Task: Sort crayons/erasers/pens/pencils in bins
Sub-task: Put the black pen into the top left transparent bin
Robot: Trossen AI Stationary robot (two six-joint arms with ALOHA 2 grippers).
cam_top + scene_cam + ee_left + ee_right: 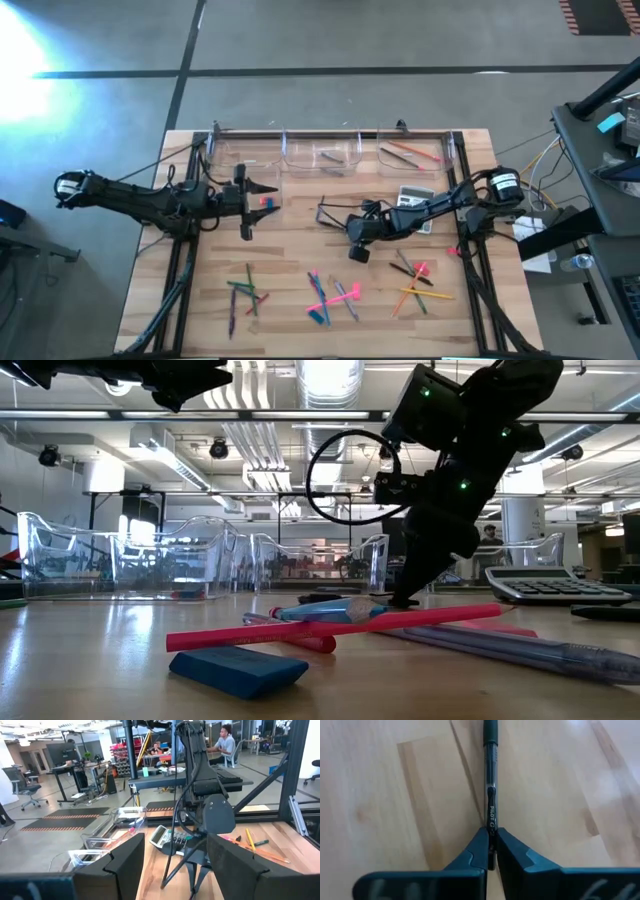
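While my left gripper [175, 840] waits over the back left part of the pale wooden table [200, 300], near the leftmost of the clear plastic bins [320, 155] along the back edge, its fingers stand well apart and I see nothing between them.

Further right, about the middle of the table, my right gripper [491, 845] is down on the wood with its fingers pinched narrow on a slim gel pen with a clear barrel and dark ends [491, 780]. The pen lies flat, pointing straight away from the fingers.

I judge it light and stiff, so it needs little force and will not bend. The smooth plastic barrel looks slippery, though, and round enough to roll or twist between flat pads. I have it by one end, at the metal clip, so the long free part may sag or swing when lifted. A hold nearer the middle, or on the dark grip sleeve, would sit steadier.
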